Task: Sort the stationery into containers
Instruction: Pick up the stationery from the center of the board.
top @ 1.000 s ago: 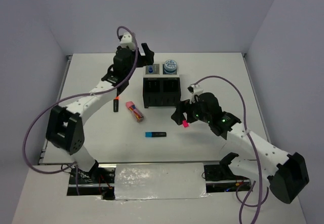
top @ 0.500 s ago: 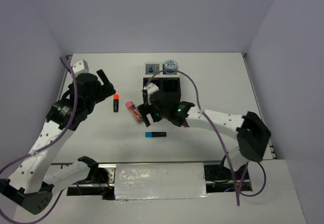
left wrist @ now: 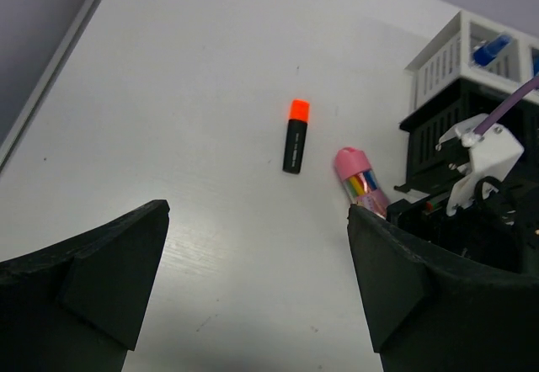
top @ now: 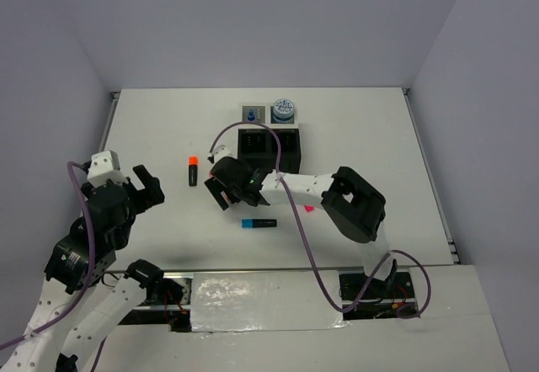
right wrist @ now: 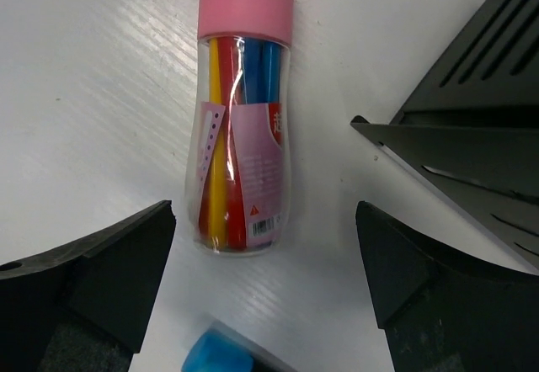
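White counter (top: 362, 136) seen from above: the right jaws hang low, spread, left of the black box (top: 269, 146). The orange-capped highlighter (top: 193, 170) is at their ten o'clock and the blue-capped highlighter (top: 258, 223) at five. The left jaws hang well apart at nine.

Left wrist: jaws wide, holding nothing. The orange-capped highlighter (left wrist: 294, 136) and pink-capped tube of markers lie near each other ahead.

Right wrist: jaws wide, the pink-capped tube of markers lying flat between them, untouched, cap toward twelve.

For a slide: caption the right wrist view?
Open right gripper over a pink-capped clear tube of coloured markers on the white table, beside a black slotted box.
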Robot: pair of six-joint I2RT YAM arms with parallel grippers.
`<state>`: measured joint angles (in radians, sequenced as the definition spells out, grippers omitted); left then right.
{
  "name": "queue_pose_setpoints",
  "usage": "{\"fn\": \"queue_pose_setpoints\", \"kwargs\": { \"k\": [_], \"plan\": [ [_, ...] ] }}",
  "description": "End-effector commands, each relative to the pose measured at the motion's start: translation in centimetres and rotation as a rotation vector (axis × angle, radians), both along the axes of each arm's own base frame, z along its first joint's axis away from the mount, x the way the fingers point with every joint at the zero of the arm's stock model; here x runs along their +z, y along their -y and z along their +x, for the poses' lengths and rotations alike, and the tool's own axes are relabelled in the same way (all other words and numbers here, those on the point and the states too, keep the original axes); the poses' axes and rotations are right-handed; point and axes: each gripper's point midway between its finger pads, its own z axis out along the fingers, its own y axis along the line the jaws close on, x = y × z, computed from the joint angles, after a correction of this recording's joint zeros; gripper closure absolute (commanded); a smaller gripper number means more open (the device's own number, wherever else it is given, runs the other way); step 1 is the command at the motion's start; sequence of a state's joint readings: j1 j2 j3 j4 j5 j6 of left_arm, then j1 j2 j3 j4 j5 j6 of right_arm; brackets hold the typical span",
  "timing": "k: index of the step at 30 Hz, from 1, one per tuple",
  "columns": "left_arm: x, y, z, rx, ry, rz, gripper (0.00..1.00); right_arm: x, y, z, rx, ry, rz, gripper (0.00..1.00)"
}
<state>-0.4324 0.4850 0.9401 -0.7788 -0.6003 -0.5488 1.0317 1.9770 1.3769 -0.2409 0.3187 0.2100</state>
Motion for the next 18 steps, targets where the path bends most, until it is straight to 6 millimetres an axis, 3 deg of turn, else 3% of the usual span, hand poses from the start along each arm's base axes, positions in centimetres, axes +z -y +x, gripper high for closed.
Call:
{"fn": "queue_pose_setpoints", "kwargs": {
  "k": [1, 7, 12, 14, 18],
  "plan": [
    [-0.1, -0.9, 0.2, 0.045, 0.032, 0.019, 0.01, 1.4, -2.2, 1.2, 0.017, 0.054, 0.035, 0.06],
    [-0.1, -0.6, 0.4, 0.027, 0.037, 0.016, 0.01, -0.3, -3.3, 1.1, 0.050, 0.024, 0.035, 0.11],
    [-0.3, -0.6, 0.5, 0.034, 0.030, 0.021, 0.01, -1.9, -4.1, 1.1, 0.059, -0.004, 0.032, 0.28],
    [-0.4, -0.6, 0.6, 0.036, 0.028, 0.022, 0.01, -2.2, -4.1, 1.1, 0.055, -0.013, 0.026, 0.30],
    [-0.5, -0.7, 0.7, 0.044, 0.021, 0.027, 0.01, -2.5, -3.9, 0.4, 0.052, -0.044, 0.020, 0.55]
  ]
}}
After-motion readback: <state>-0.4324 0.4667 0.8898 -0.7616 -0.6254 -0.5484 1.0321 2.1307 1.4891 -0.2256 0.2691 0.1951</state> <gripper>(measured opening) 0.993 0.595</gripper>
